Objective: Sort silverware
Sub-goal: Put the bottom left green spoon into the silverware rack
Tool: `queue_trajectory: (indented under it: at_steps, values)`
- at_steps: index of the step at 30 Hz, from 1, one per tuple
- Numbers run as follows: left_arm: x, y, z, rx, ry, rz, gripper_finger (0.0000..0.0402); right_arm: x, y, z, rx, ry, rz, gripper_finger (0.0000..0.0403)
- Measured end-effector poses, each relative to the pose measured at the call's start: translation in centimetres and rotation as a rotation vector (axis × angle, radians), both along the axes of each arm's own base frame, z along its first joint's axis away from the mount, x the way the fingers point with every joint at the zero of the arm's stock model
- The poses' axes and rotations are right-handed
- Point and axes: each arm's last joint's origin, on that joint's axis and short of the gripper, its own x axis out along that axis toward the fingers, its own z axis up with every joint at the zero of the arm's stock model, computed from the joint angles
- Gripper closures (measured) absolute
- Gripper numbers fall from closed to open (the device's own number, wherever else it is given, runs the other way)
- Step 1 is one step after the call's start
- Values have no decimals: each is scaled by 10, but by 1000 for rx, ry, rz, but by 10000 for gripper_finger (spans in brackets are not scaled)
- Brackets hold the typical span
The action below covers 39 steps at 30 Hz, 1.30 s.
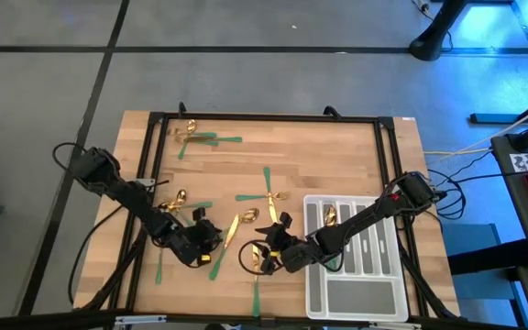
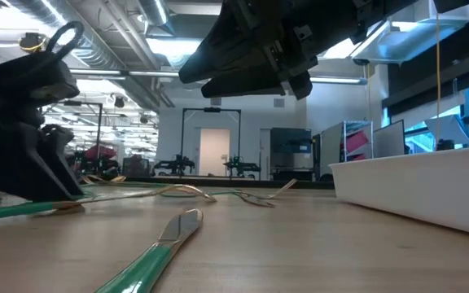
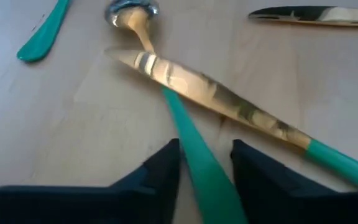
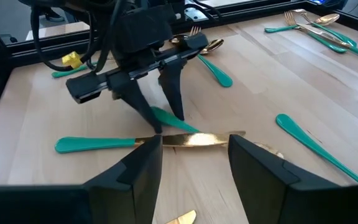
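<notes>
The silverware has gold heads and green handles and lies scattered flat on the wooden table (image 1: 337, 156). My left gripper (image 1: 207, 240) is down at the table's near-left middle, closing on a spoon (image 3: 166, 74) whose neck runs under a knife's blade (image 3: 210, 93). The right wrist view shows that gripper (image 4: 166, 121) from the front. My right gripper (image 1: 266, 249) hovers open a little to the right, close to the grey tray (image 1: 351, 295). That same knife (image 4: 191, 140) lies just past its fingertips (image 4: 196, 140), and a gold piece (image 4: 182, 218) lies below them. My left gripper has the spoon's green handle (image 3: 205, 177) between its two fingers, which lie across the handle. The fingers (image 4: 174, 99) come steeply from above, with their free ends at the table. The spoon lies flat on the wood, its neck under the knife's blade.
The tray's white wall (image 2: 414, 187) rises at the near right, with some pieces (image 1: 330, 216) lying in its slots. More silverware lies at the far left (image 1: 195, 137), in the middle (image 1: 269, 188) and near the front edge (image 2: 169, 236). A black frame (image 1: 264, 117) rims the table.
</notes>
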Motion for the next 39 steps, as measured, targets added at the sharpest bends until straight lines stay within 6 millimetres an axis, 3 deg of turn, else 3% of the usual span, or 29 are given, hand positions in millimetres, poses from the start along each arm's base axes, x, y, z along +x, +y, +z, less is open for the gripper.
queue_trajectory:
  at_steps: [4, 9, 17, 21, 25, 29, 35, 37, 39]
  values:
    - [0, 5, 0, 3, 22, 31, 356, 0, 0, 0, -2, 0, 0, 217]
    - [-4, 9, 7, 35, 28, 15, 358, -2, 0, 4, -16, 5, 1, 217]
    - [-22, 29, 32, 185, 76, 83, 358, -14, -7, 40, -52, -4, 8, 217]
    - [-29, 36, 45, 219, 38, 127, 358, -17, -8, 48, -45, -9, 13, 217]
    - [-31, 39, 63, 231, -53, 127, 358, -14, -4, 36, -20, 39, 95, 217]
    - [-35, 41, 87, 184, -174, 91, 358, -6, 1, 1, -49, 96, 105, 217]
    - [-44, 34, 126, 99, -392, -105, 356, 23, 8, -38, -2, -157, 106, 217]
    - [-46, 28, 141, 53, -485, -213, 353, 28, 7, -34, -30, -289, 96, 217]
    - [-48, 22, 155, 22, -589, -325, 352, 31, 4, -17, -59, -423, 108, 217]
